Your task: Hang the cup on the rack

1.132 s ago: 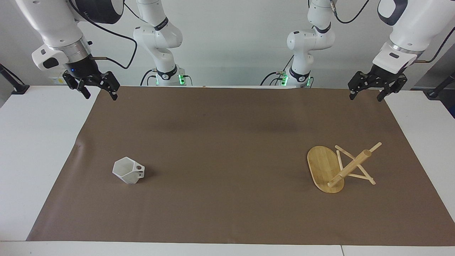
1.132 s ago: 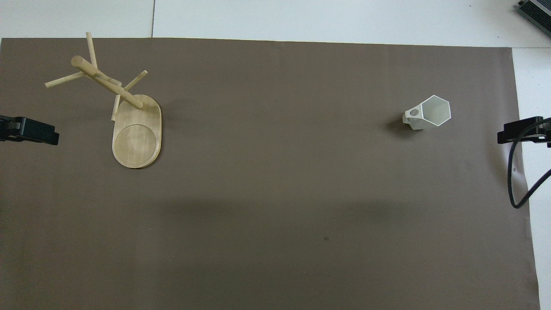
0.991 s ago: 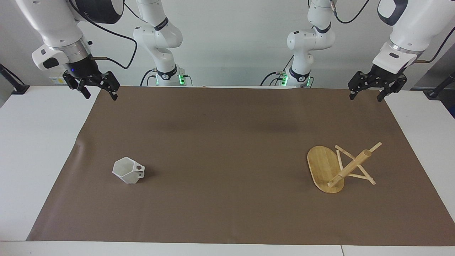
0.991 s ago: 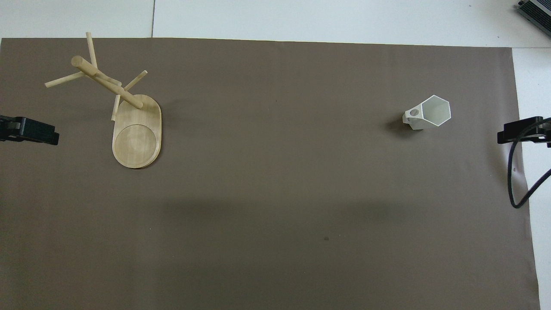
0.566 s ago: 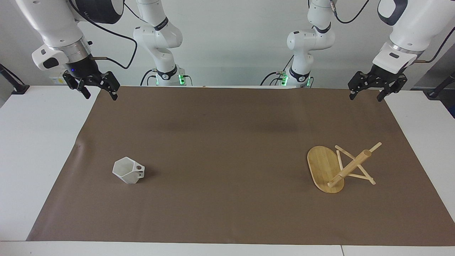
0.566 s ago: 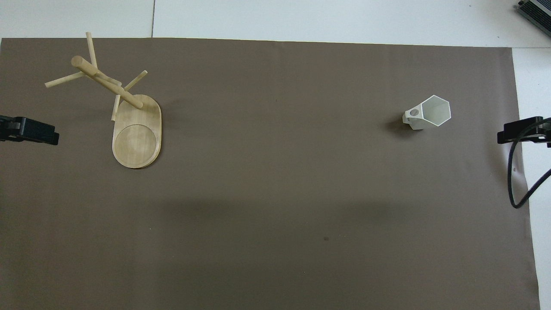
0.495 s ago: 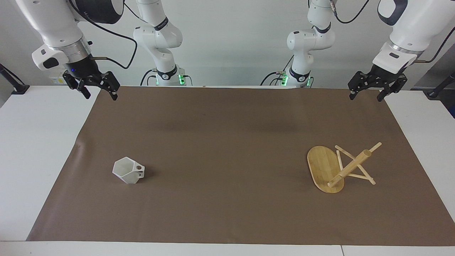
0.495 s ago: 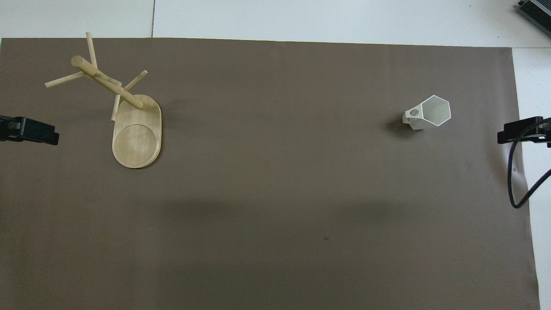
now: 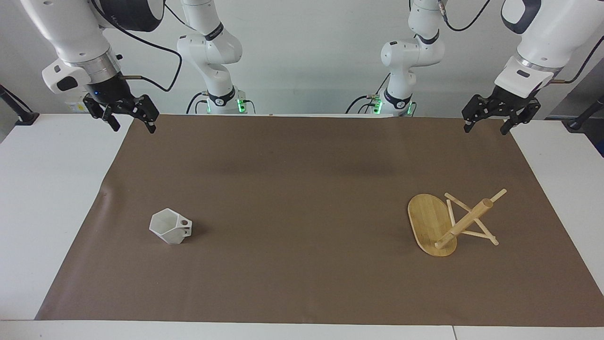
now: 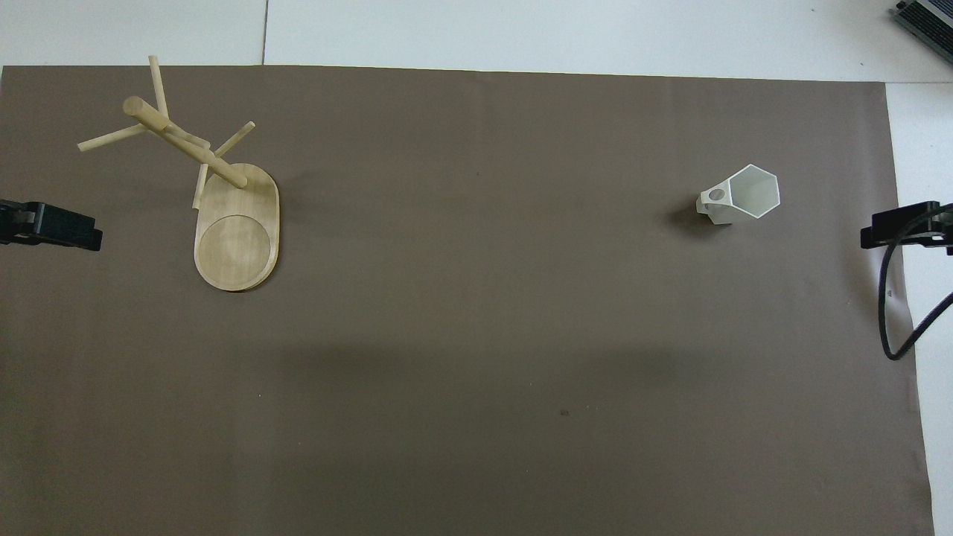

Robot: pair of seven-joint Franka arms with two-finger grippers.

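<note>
Nothing is done yet: the faceted white cup [image 9: 171, 226] stands untouched toward the right arm's end, well apart from the bamboo rack [image 9: 450, 223], while the left gripper [image 9: 489, 123] and right gripper [image 9: 131, 123] hang with fingers apart, empty.

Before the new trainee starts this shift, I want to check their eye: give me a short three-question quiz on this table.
1. True or false: the small white faceted cup already hangs on the light bamboo mug rack.
2. The cup stands toward which arm's end of the brown mat? A) left B) right
3. Fill in: the left gripper and right gripper are both ____, holding nothing.

Key: 1 false; 2 B; 3 open.
</note>
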